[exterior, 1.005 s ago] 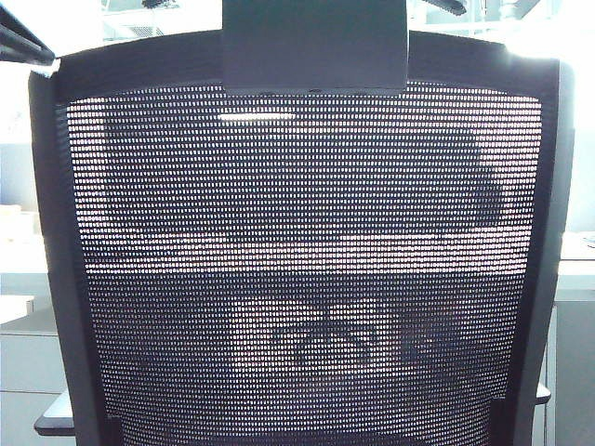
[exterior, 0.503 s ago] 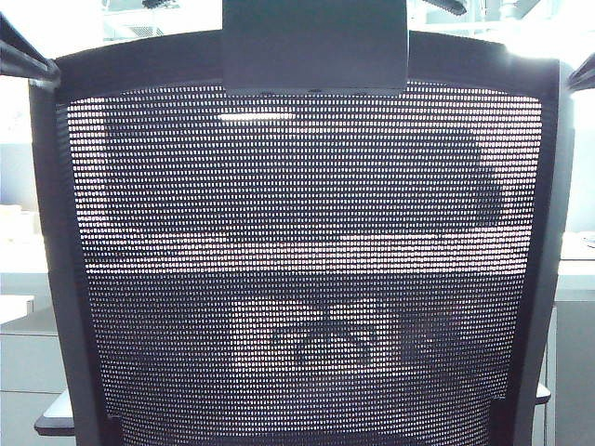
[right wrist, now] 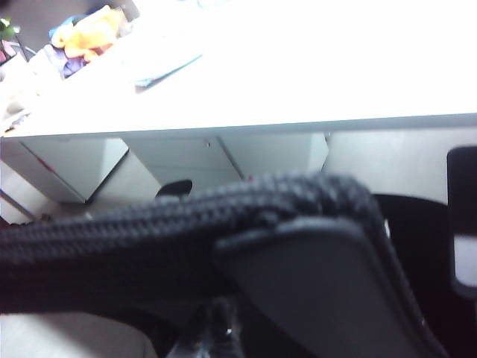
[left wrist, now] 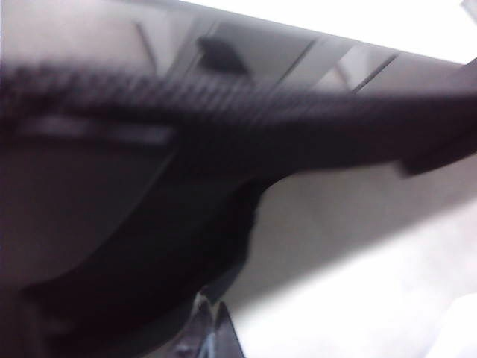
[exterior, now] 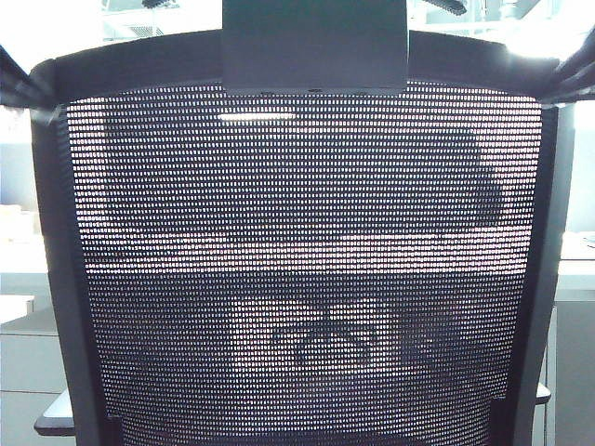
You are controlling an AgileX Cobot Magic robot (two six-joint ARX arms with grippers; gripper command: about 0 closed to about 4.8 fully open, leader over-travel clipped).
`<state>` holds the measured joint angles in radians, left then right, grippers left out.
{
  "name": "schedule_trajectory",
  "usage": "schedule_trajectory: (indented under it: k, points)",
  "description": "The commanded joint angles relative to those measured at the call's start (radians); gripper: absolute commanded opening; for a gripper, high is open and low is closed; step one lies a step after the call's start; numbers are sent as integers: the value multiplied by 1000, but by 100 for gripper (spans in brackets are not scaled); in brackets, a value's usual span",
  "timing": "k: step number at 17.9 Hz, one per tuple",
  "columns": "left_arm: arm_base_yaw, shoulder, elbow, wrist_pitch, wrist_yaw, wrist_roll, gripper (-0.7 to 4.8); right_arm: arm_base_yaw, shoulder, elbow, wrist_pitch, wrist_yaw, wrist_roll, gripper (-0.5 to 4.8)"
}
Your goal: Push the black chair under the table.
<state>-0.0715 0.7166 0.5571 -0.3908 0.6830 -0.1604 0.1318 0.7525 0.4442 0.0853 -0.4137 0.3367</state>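
Arms reach in from both upper corners of the exterior view, one to each top corner of the black chair (exterior: pixel 307 279). Left pincer (exterior: pixel 28 88) sits at the chair's upper left corner, against the frame edge; right pincer (exterior: pixel 569 79) sits at the upper right corner, likewise at the frame. Both are blurred dark shapes there. In the left wrist view only a sliver of the left pincer (left wrist: pixel 207 335) shows beneath the chair's top rail, and I cannot tell how far its jaws stand apart. The right wrist view is the same: a small part of the right pincer (right wrist: pixel 212 332) below the rail, jaw spacing unreadable.

Count: one black chair, two arms, one counter.

The chair's mesh back fills nearly the whole exterior view, headrest bracket at top centre. The counter (right wrist: pixel 298 67), white-topped, lies beyond the chair's top rail in the right wrist view, its edge just past the rail. Colourful clutter (right wrist: pixel 86 33), orange and blue, rests on the counter's far part. White cabinet fronts (right wrist: pixel 186 160) stand under the counter. Through the mesh, dim shapes show behind the chair.
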Motion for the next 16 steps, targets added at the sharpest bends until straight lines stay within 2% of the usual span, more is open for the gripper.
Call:
schedule_trajectory:
  k: [1, 8, 11, 12, 13, 16]
  points:
    - [-1, -2, 2, -8, -41, 31, -6, 2, -2, 5, 29, 32, 3, -5]
    - [-2, 29, 2, 67, -107, 27, -6, 2, -1, 5, 32, 46, 3, -5]
    - [-20, 101, 2, 168, -29, -1, -6, 2, -1, 5, 31, 45, 4, -5]
    - [-55, 132, 2, 213, -35, -17, -6, 2, 0, 5, 31, 45, 4, -5]
    - [-83, 145, 2, 230, -48, -24, -6, 2, 3, 5, 32, 45, 4, -5]
    - [-150, 151, 2, 237, -175, -31, -6, 2, 8, 5, 31, 45, 4, -5]
